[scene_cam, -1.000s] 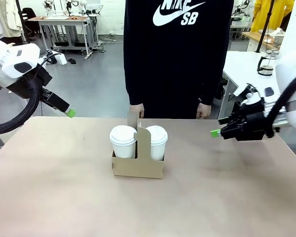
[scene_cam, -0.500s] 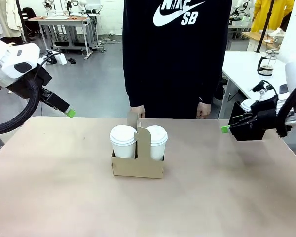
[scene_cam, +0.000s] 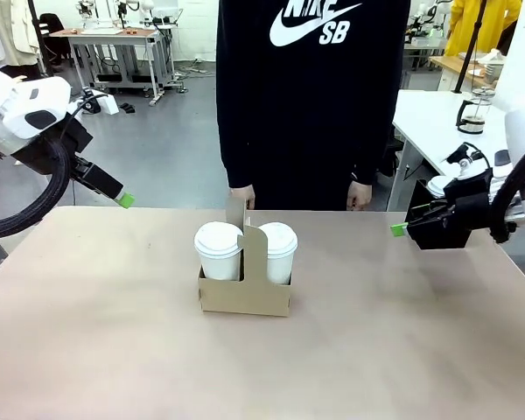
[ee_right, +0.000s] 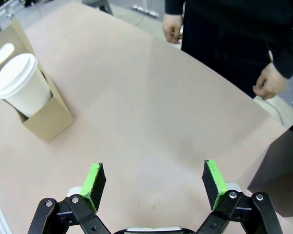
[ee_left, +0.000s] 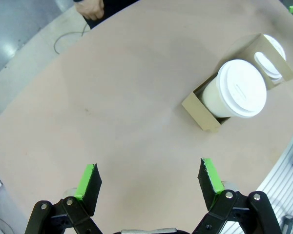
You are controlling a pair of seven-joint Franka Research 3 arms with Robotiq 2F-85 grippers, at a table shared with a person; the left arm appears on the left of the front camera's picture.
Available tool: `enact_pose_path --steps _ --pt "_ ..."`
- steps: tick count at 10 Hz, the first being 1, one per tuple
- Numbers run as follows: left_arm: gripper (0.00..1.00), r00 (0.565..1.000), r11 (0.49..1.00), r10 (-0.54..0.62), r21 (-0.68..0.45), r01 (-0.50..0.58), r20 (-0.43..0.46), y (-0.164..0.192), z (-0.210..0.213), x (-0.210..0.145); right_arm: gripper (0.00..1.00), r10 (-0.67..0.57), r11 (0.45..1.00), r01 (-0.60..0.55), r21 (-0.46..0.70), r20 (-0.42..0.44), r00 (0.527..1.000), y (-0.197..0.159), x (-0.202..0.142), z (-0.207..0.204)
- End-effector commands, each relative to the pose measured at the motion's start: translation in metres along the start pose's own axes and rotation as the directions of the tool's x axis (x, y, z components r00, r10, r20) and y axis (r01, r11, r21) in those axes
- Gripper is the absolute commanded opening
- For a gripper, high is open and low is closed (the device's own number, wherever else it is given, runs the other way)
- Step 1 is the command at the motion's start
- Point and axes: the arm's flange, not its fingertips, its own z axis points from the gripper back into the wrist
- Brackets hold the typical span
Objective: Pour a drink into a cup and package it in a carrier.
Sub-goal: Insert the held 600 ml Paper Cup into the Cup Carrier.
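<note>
- Both lidded white paper cups (scene_cam: 219, 249) sit in the brown cardboard carrier (scene_cam: 245, 293); packaging looks finished to me.
- My left gripper (ee_left: 149, 179) and right gripper (ee_right: 154, 179) hang wide, empty, well off the carrier; next, I'd judge, just retreat.

We see a beige table (scene_cam: 402, 350) with a person in a black sweatshirt (scene_cam: 315, 96) standing at its far edge; white lettering runs across the chest. To the right, a white side table (scene_cam: 429, 114) carries a glass coffee pot (scene_cam: 474, 112) with a black handle. Just beside our table's right edge stands a black box (ee_right: 278, 170). Far back on the left is a metal workbench (scene_cam: 114, 48) on a grey floor (scene_cam: 157, 149), and a yellow garment (scene_cam: 481, 22) hangs at the upper right.
</note>
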Motion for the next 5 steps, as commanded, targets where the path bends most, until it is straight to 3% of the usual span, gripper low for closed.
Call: enact_pose_path --steps 1,5 --pt "1.00 1.000 1.000 0.005 0.005 -0.005 -0.007 -0.0001 0.0007 -0.0004 1.00 0.004 1.000 -0.004 0.000 -0.001 1.000 0.0002 0.0005 0.0002" --pt "1.00 1.000 1.000 0.005 0.005 -0.005 -0.007 -0.0001 0.0007 -0.0004 1.00 0.004 1.000 -0.004 0.000 -0.001 1.000 0.0002 0.0005 0.0002"
